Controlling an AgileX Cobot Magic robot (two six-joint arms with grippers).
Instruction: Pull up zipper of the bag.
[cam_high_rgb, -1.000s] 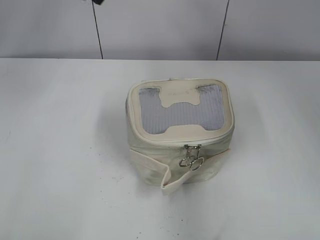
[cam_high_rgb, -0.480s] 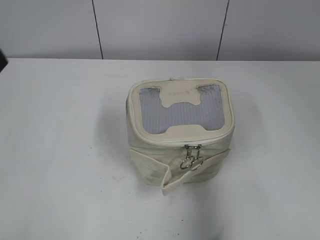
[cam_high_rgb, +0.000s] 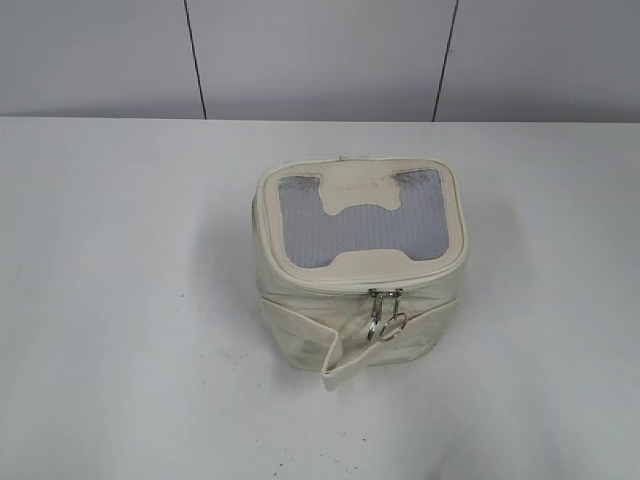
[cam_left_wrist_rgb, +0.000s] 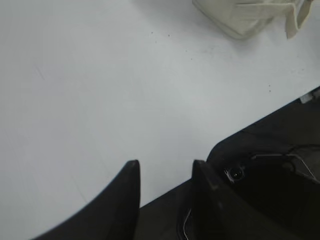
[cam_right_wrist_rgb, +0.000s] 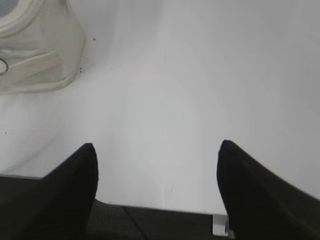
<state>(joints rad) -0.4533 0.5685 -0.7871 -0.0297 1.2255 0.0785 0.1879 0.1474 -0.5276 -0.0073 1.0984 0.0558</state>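
Note:
The cream bag (cam_high_rgb: 360, 250) stands at the middle of the white table, its lid with grey ribbed window panels facing up. The zipper (cam_high_rgb: 385, 296) runs round the lid edge. Its two silver sliders sit together at the front, and the ring pulls (cam_high_rgb: 386, 326) hang below them. A loose cream strap (cam_high_rgb: 336, 358) hangs at the front left. Neither gripper shows in the exterior view. My left gripper (cam_left_wrist_rgb: 165, 167) is open and empty over the table's front edge, far from the bag (cam_left_wrist_rgb: 245, 17). My right gripper (cam_right_wrist_rgb: 156, 150) is wide open and empty, also far from the bag (cam_right_wrist_rgb: 35, 55).
The white table (cam_high_rgb: 120, 300) ends at a grey panelled wall (cam_high_rgb: 320, 60) behind. The table's front edge crosses the left wrist view (cam_left_wrist_rgb: 260, 122) and the bottom of the right wrist view (cam_right_wrist_rgb: 165, 209), with dark robot base below.
A dark arm part at the exterior view's upper left, then left edge, has left the view. The ring pulls have swung slightly. The bag has not moved.

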